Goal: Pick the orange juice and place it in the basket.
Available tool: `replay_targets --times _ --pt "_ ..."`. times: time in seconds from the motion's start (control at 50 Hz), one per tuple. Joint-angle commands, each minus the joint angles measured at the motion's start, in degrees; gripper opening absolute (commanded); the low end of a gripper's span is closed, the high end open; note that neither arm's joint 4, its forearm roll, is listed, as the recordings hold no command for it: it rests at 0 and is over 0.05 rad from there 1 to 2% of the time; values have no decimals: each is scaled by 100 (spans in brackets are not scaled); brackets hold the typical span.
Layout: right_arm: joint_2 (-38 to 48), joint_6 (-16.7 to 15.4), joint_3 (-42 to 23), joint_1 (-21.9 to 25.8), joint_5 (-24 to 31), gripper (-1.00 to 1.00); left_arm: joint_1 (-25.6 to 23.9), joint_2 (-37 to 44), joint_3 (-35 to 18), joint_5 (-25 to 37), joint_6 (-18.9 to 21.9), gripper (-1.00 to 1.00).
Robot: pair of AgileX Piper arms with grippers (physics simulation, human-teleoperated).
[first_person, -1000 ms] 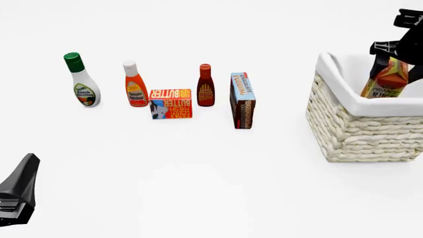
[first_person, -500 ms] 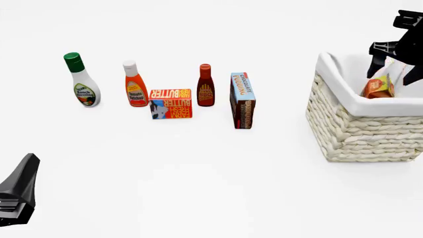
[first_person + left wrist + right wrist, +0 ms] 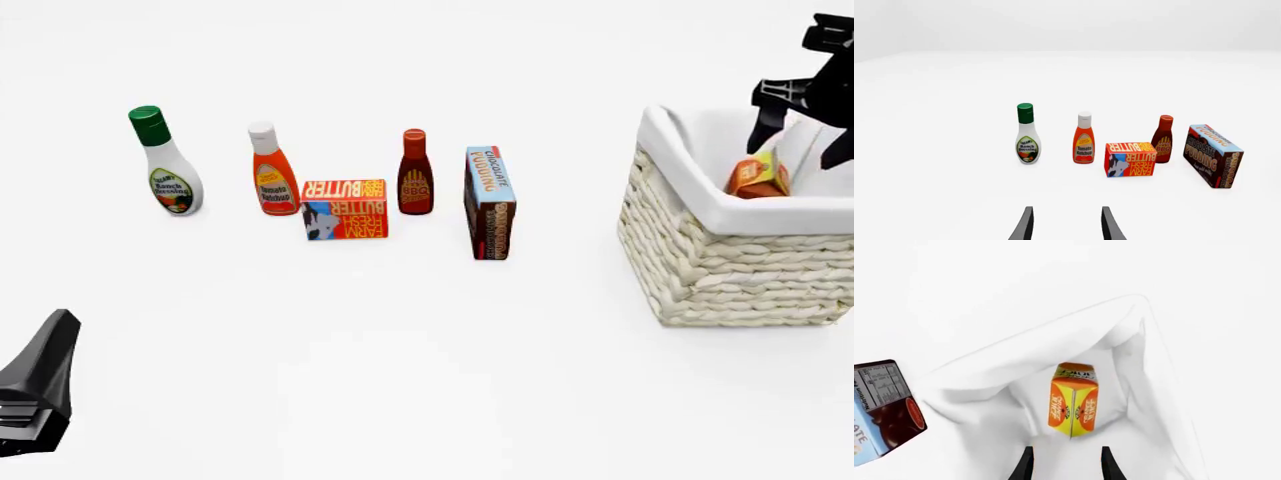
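The orange juice carton [image 3: 757, 177] sits inside the cream wicker basket [image 3: 727, 270] at the right, only its gabled top showing above the white cloth rim. In the right wrist view the carton [image 3: 1072, 405] rests on the basket's white lining [image 3: 987, 375], free of the fingers. My right gripper [image 3: 805, 130] hovers above the basket, open and empty, its fingertips [image 3: 1027, 465] apart above the carton. My left gripper [image 3: 1065, 227] is open and empty, low at the near left of the table [image 3: 34, 390].
On the table's left half stand a ranch dressing bottle [image 3: 166, 165], a tomato ketchup bottle [image 3: 272, 172], a butter box [image 3: 344, 209], a BBQ sauce bottle [image 3: 415, 174] and a chocolate pudding box [image 3: 489, 202].
The carton has left my right gripper and dropped down into the basket. The right gripper has risen slightly above it. The left arm has not moved.
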Motion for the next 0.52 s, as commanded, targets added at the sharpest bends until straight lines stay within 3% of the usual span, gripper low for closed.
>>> replay_targets --times 0.02,0.52 --pt "-215 26 83 57 0 100 0 0 0 0 -1 100" --pt "-1061 52 522 215 0 100 1 0 0 0 0 100"
